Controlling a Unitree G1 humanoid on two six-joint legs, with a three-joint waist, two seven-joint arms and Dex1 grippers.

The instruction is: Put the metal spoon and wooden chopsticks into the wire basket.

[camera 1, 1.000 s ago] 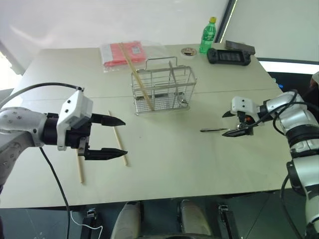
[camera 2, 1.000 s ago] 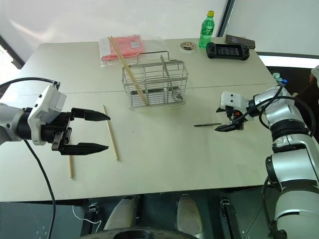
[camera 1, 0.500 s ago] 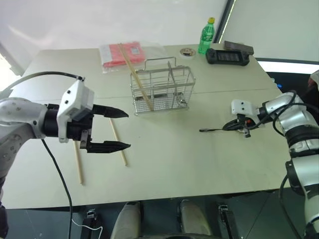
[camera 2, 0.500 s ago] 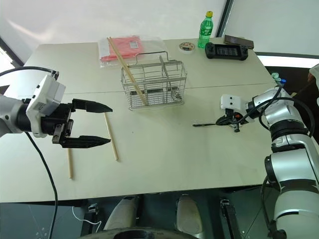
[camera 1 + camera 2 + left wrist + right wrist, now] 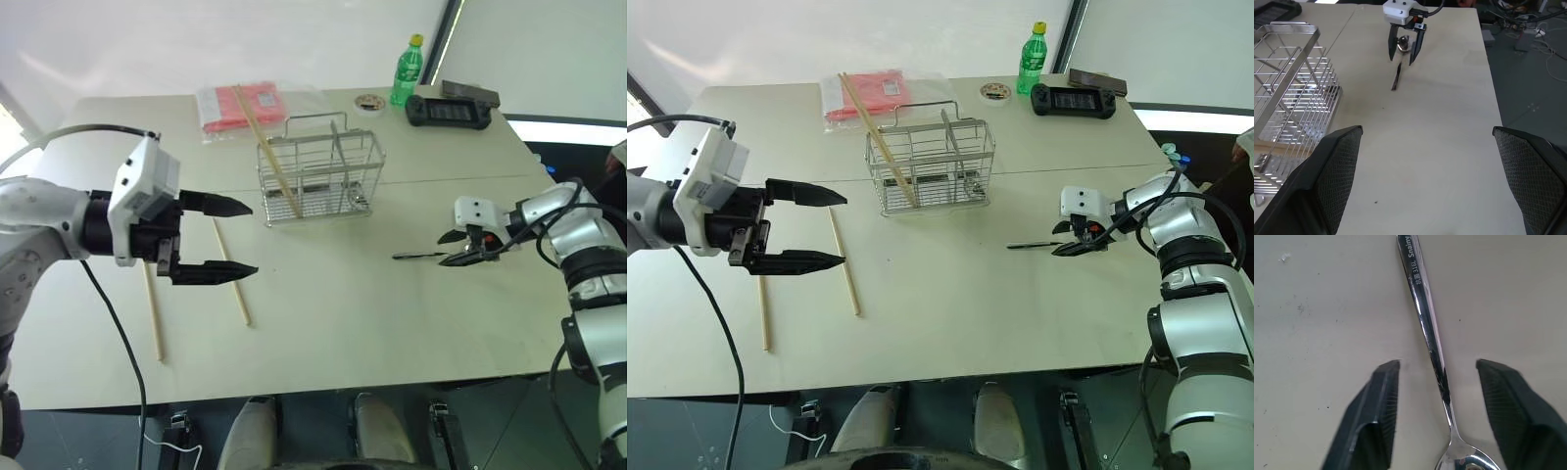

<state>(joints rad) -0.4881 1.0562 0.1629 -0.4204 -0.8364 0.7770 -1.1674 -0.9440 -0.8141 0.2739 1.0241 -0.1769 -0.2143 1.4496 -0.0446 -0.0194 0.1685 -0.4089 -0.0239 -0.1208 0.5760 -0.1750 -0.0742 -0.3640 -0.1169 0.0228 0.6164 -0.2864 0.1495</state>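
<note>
Two chopsticks [image 5: 232, 272] are seen lying loose on the tabletop [image 5: 333, 313] in the left eye view, one just under the left hand [image 5: 233, 238] and the other [image 5: 153, 313] beside it on its inner side. The left hand is held above the tabletop with its fingers spread wide and nothing between them. Ahead of that hand and to its right the wire basket [image 5: 323, 178] is set upright, with two chopsticks [image 5: 266, 152] leaning in its left compartment and their upper ends reaching over a red packet [image 5: 243, 105]. The right hand [image 5: 454, 249] is lowered to the tabletop, its fingers parted on either side of the metal spoon [image 5: 423, 256], whose handle is pointed away from the hand toward the middle of the tabletop. Beyond the basket a green bottle [image 5: 408, 70] and a black controller [image 5: 447, 110] are placed near the far edge.

In the left wrist view, the wire basket is seen to one side of the left hand's own wide-open fingers [image 5: 1337, 169], and the right hand is seen well ahead, straddling the bowl of the spoon.

In the right wrist view, the spoon is laid flat between the two fingers [image 5: 1378, 406] of the right hand, touched by neither; a gap is left on each side, so nothing is gripped.
</note>
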